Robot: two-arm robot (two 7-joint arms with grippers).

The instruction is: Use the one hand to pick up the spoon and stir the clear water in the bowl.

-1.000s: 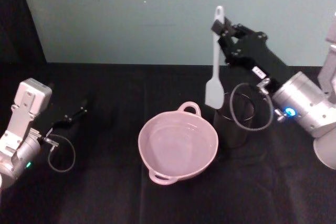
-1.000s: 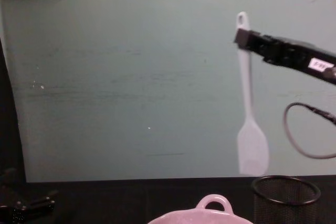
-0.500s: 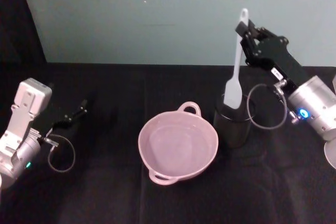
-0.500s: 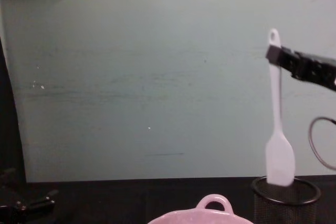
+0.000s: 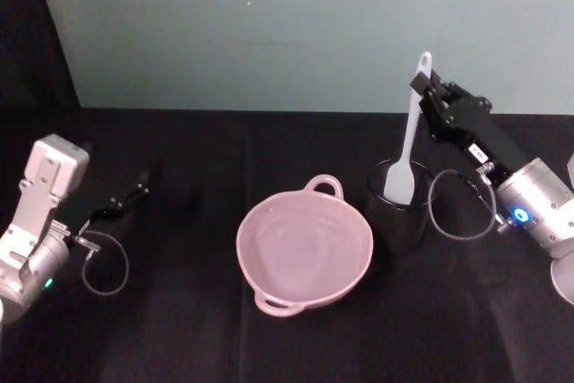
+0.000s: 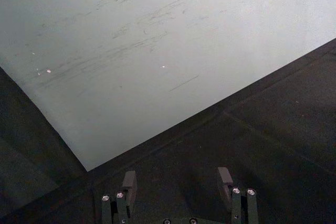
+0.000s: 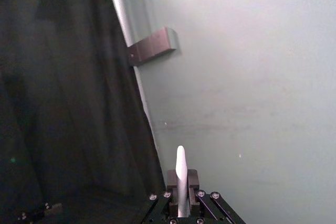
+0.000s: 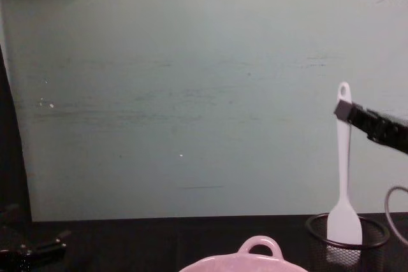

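two containers are sitting on the black desk (image 5: 179, 329): the pink bowl (image 5: 304, 252) holding clear water, and just to its right a black mesh cup (image 5: 397, 215). the right end effector (image 5: 430, 96) is gripping the white spoon (image 5: 404, 150) near its handle tip, clamped shut on it. the spoon is hanging upright with its flat head dipping inside the mesh cup, apart from the bowl. the left end effector (image 5: 130, 195) is resting far left over the desk, fingers (image 6: 129, 186) spread apart, holding nothing.
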